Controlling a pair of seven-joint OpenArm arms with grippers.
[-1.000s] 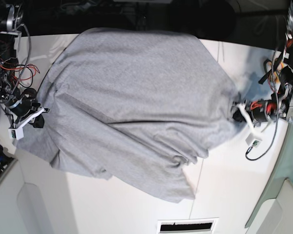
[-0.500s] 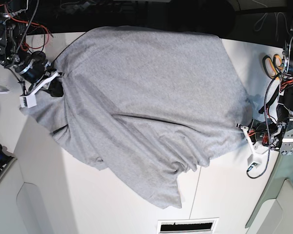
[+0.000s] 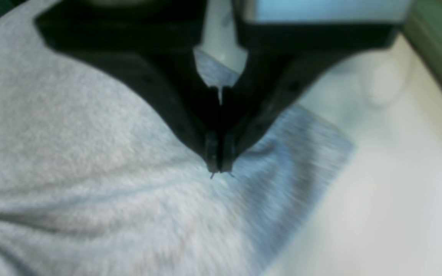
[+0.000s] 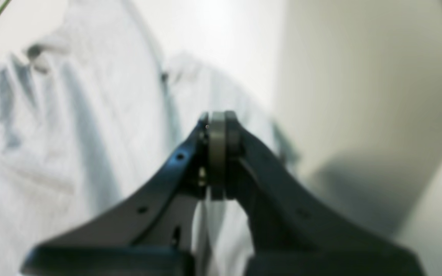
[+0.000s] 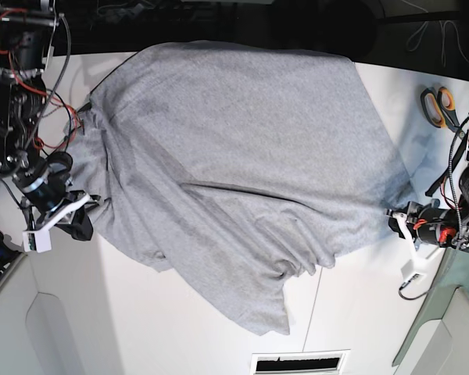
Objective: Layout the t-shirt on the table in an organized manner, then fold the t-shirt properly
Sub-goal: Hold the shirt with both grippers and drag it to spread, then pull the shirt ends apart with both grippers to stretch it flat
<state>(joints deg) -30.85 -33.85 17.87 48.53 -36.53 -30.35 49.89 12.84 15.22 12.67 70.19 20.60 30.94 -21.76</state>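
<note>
T-shirt (image 5: 234,172) lies spread over the white desk (image 5: 359,312), grey heather side up, no print visible in base view. Top edge hangs at the far dark edge of the desk; bottom part bunches into folds and tapers to a point near the near-centre, by the seam line. Wrinkles run diagonally across the lower half.

Left tool (image 5: 397,217) sits at the right edge of the shirt in base view, low by the fabric's side corner. In left wrist view its black fingers (image 3: 211,153) are pressed together, tips down on the grey cloth close to its edge; whether cloth is caught between them can't be told.

Right tool (image 5: 82,223) is at the shirt's left edge in base view, by a sleeve-like flap. In right wrist view its fingers (image 4: 218,153) are pressed together, with blurred shirt folds beyond; a grip on cloth can't be told.

Scissors (image 5: 436,104) with orange handles lie on the desk far right, apart from the shirt. No containers in sight.
</note>
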